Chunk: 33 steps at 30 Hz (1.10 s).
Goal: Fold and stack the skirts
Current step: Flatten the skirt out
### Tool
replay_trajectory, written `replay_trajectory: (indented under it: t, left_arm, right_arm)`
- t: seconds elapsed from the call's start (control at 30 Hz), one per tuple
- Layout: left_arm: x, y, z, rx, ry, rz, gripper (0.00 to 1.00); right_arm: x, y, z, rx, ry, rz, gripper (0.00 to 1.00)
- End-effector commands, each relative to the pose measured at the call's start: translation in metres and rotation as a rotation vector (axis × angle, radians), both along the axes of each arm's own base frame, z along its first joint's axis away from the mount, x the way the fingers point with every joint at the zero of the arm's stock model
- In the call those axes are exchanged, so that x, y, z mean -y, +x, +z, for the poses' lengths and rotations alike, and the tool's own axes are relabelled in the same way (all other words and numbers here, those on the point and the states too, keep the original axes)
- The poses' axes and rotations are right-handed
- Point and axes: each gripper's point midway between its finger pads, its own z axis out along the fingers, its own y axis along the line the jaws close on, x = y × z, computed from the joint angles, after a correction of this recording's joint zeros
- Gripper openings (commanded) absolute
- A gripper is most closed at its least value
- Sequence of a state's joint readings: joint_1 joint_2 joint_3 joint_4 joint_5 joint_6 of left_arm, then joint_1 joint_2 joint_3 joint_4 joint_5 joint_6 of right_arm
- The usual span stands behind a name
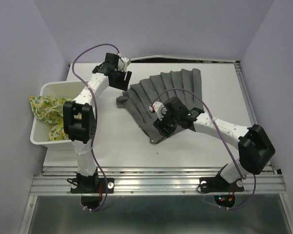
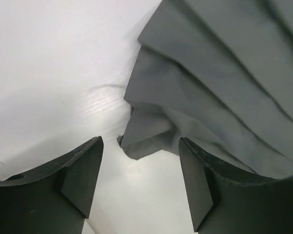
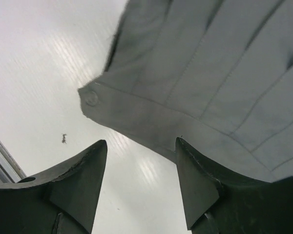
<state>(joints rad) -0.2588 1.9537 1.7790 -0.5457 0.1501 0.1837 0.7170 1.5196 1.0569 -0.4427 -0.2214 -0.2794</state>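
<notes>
Grey cloth takes up part of the white bench: the grey skirt lies fanned out in the middle, pleats spreading toward the far edge, waistband at the near side. At the left edge stands the basket, with the print skirt heaped in it and spilling over its left rim.

Both arms reach to the grey skirt. The left pincer hangs over its left corner, which is bunched and curled under; the jaws stand well apart and hold nothing, though the cloth lies just below them. The right pincer hovers at the near end of the waistband, also parted and empty, with the button just ahead of its fingers.

I judge this to be the laying-out step, with the first fold not yet made. Whether the left corner is smooth enough to fold is hard to tell from above. The next move calls for each pincer to drop, pinch its corner cleanly through one layer, and carry it across in step so the pleats stay flat.
</notes>
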Motion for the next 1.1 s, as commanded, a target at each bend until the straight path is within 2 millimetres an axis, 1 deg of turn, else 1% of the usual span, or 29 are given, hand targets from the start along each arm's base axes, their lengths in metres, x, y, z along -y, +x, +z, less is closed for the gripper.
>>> replay_trajectory:
  t: [0.0, 0.03, 0.07, 0.1, 0.13, 0.17, 0.2, 0.23, 0.27, 0.3, 0.33, 0.37, 0.47, 0.5, 0.53, 0.57, 0.67, 0.7, 0.73, 0.77, 0.8, 0.83, 0.87, 0.9, 0.93, 0.97, 1.0, 1.03, 1.07]
  left_arm:
    - [-0.011, 0.002, 0.046, 0.061, -0.014, 0.093, 0.77]
    - [-0.01, 0.006, 0.053, 0.073, -0.02, 0.095, 0.79]
    - [-0.011, 0.008, 0.053, 0.068, -0.024, 0.097, 0.8]
    - [-0.011, 0.01, 0.048, 0.052, -0.031, 0.098, 0.8]
    - [-0.01, 0.011, 0.049, 0.045, -0.045, 0.111, 0.82]
    - [-0.008, 0.011, 0.046, 0.03, -0.052, 0.104, 0.82]
    - [-0.008, 0.009, 0.038, -0.001, -0.047, 0.103, 0.82]
    - [-0.007, 0.009, 0.037, -0.003, -0.048, 0.098, 0.82]
    - [-0.008, 0.008, 0.032, -0.011, -0.042, 0.101, 0.82]
    - [-0.009, 0.007, 0.03, -0.015, -0.035, 0.102, 0.83]
    - [-0.011, 0.006, 0.027, -0.022, -0.029, 0.103, 0.83]
    - [-0.012, 0.005, 0.023, -0.033, -0.024, 0.106, 0.84]
    - [-0.016, 0.0, 0.015, -0.057, -0.018, 0.104, 0.84]
    - [-0.017, -0.001, 0.016, -0.056, -0.014, 0.105, 0.84]
    - [-0.019, -0.004, 0.01, -0.067, -0.006, 0.107, 0.84]
    - [-0.019, -0.006, 0.009, -0.069, -0.005, 0.107, 0.84]
    - [-0.021, -0.013, -0.001, -0.096, 0.006, 0.106, 0.84]
    - [-0.021, -0.015, -0.004, -0.106, 0.005, 0.103, 0.83]
    - [-0.022, -0.02, -0.01, -0.124, 0.007, 0.099, 0.83]
    - [-0.021, -0.024, -0.011, -0.128, 0.003, 0.095, 0.82]
    - [-0.021, -0.026, -0.014, -0.134, 0.002, 0.095, 0.82]
    - [-0.022, -0.029, -0.018, -0.145, 0.002, 0.093, 0.81]
    - [-0.023, -0.037, -0.029, -0.174, 0.009, 0.093, 0.8]
    - [-0.024, -0.04, -0.032, -0.181, 0.011, 0.093, 0.8]
    - [-0.025, -0.047, -0.043, -0.206, 0.02, 0.091, 0.79]
    - [-0.027, -0.05, -0.047, -0.215, 0.024, 0.092, 0.79]
    - [-0.027, -0.051, -0.049, -0.212, 0.028, 0.094, 0.78]
    - [-0.029, -0.055, -0.057, -0.23, 0.031, 0.096, 0.75]
    - [-0.026, -0.057, -0.059, -0.239, 0.02, 0.091, 0.73]
  right_arm:
    - [-0.039, 0.001, 0.016, 0.115, 0.043, -0.013, 0.64]
    - [-0.043, -0.003, 0.013, 0.111, 0.035, -0.012, 0.65]
    - [-0.05, -0.008, 0.011, 0.108, 0.033, -0.004, 0.66]
    - [-0.062, -0.02, 0.009, 0.108, 0.026, 0.025, 0.66]
    - [-0.063, -0.019, -0.003, 0.113, -0.019, 0.01, 0.66]
    - [-0.066, -0.021, -0.009, 0.113, -0.042, 0.013, 0.67]
    - [-0.07, -0.019, -0.021, 0.099, -0.074, -0.003, 0.67]
    - [-0.071, -0.016, -0.026, 0.094, -0.091, -0.014, 0.68]
    - [-0.067, -0.015, -0.034, 0.084, -0.132, -0.025, 0.68]
    - [-0.07, -0.01, -0.035, 0.087, -0.142, -0.043, 0.69]
    - [-0.068, -0.007, -0.042, 0.087, -0.165, -0.053, 0.7]
    - [-0.063, -0.002, -0.053, 0.094, -0.205, -0.084, 0.7]
    - [-0.054, 0.003, -0.067, 0.107, -0.263, -0.121, 0.68]
    - [-0.051, 0.003, -0.07, 0.108, -0.275, -0.125, 0.65]
    - [-0.045, 0.001, -0.076, 0.106, -0.296, -0.129, 0.62]
    - [-0.039, 0.004, -0.078, 0.123, -0.319, -0.146, 0.51]
    - [-0.023, 0.002, -0.084, 0.142, -0.367, -0.163, 0.28]
    - [-0.022, 0.002, -0.078, 0.155, -0.358, -0.163, 0.13]
    - [-0.02, 0.002, -0.075, 0.162, -0.354, -0.164, 0.06]
    - [-0.015, 0.001, -0.072, 0.174, -0.358, -0.17, 0.01]
    - [-0.016, 0.002, -0.06, 0.192, -0.335, -0.174, 0.01]
    - [-0.013, 0.006, -0.053, 0.195, -0.317, -0.186, 0.01]
    - [-0.012, 0.008, -0.045, 0.2, -0.294, -0.195, 0.01]
    - [-0.009, 0.014, -0.037, 0.204, -0.275, -0.212, 0.01]
    - [-0.009, 0.017, -0.021, 0.221, -0.233, -0.224, 0.01]
    - [-0.01, 0.018, -0.013, 0.232, -0.214, -0.228, 0.01]
    - [-0.008, 0.022, -0.004, 0.239, -0.194, -0.239, 0.01]
    - [-0.005, 0.025, 0.007, 0.25, -0.166, -0.255, 0.01]
    - [-0.006, 0.026, 0.013, 0.257, -0.154, -0.257, 0.01]
